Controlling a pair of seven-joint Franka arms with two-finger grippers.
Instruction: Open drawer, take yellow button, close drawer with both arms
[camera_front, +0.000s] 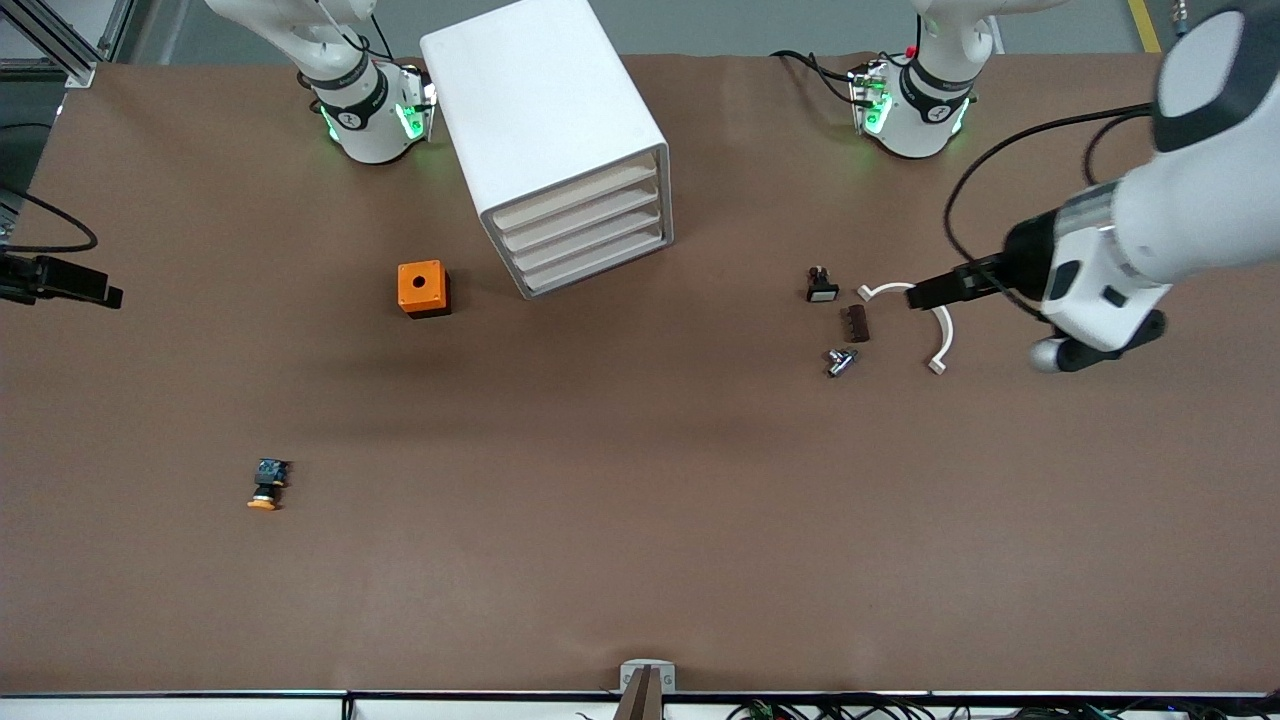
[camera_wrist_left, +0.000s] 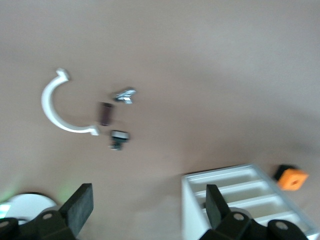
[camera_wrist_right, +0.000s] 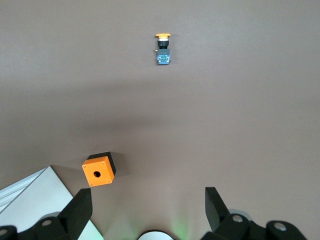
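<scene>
The button (camera_front: 266, 484) lies on its side out on the open table (camera_front: 640, 560), well apart from everything else, toward the right arm's end and nearer the front camera than the orange box (camera_front: 423, 288). So it is not inside anything; the drawer cabinet (camera_front: 556, 140) stands with all its drawers pushed in, fronts angled toward the middle of the table.

The right gripper (camera_wrist_right: 145, 210) hangs high near its own base, over the patch beside the cabinet, fingers spread wide and holding nothing, looking down on the box and the button. It is moving.

The left gripper (camera_front: 935, 290) is over the white curved clip (camera_front: 925, 320), fingers likewise spread and empty, pointing toward the cabinet. Nearby lie a small black part (camera_front: 822, 285), a brown strip (camera_front: 856, 323) and a small metal piece (camera_front: 841, 361), just clutter. I'd guess the drawer comes first.
</scene>
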